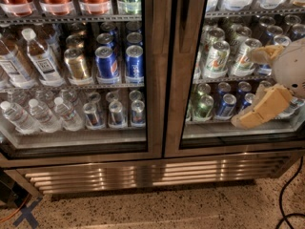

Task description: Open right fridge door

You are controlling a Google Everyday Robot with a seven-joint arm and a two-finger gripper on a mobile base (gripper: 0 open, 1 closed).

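We see the gripper (245, 89) at the right edge of view, before the glass of the right fridge door (187, 104), its fingers spread wide, holding nothing. The door stands shut, long axis vertical. Its steel inner stile lies to the gripper's left, so we judge the reach goes leftward.

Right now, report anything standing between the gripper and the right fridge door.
Nothing visible does. The gripper hangs at the view's right edge, jaws open, directly in front of the glass of the shut right fridge door; whether it touches the pane cannot be told.
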